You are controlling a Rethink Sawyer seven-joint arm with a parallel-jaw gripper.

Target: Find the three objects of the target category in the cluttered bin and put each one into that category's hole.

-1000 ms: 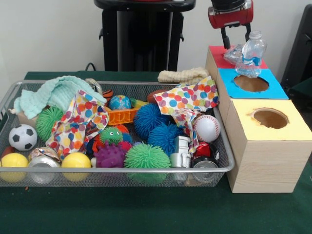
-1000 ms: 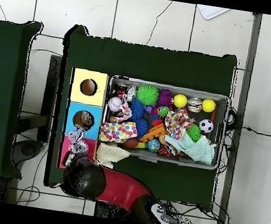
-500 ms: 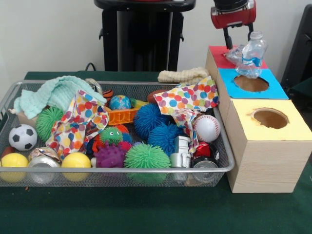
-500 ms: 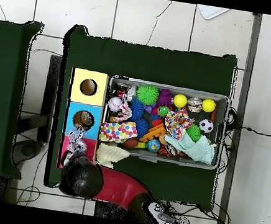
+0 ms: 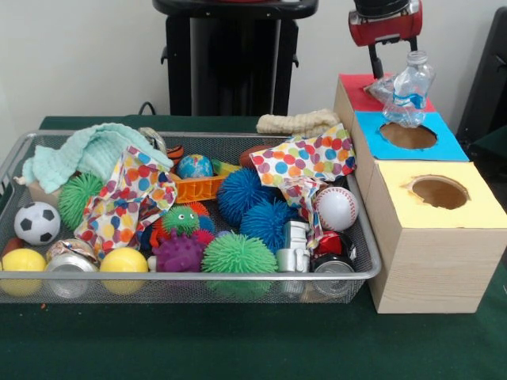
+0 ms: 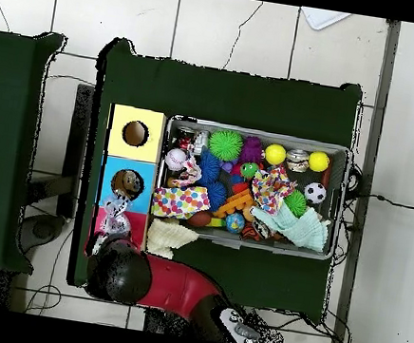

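Green counter (image 5: pixel 238 348) bare along the near edge, free room in front of wire bin (image 5: pixel 190 275) and wooden box (image 5: pixel 432 261). Bin crowded: yellow balls (image 5: pixel 123 261), soccer ball (image 5: pixel 36 222), spiky balls (image 5: pixel 238 253), baseball (image 5: pixel 337 207), cans (image 5: pixel 333 265), dotted cloths (image 5: pixel 305 162), mint towel (image 5: pixel 87 150) far left; lower layers buried, hard to sort out. Right of bin, yellow hole (image 5: pixel 438 191) nearest, blue hole (image 5: pixel 407 135) behind, red section (image 5: pixel 352 89) farthest. Crushed clear bottle (image 5: pixel 410 89) upright at the red-blue border, beside crumpled plastic (image 5: pixel 380 87). Hand (image 5: pixel 390 63) just above, cut off at top; fingers spread, holding nothing, one beside the bottle cap.
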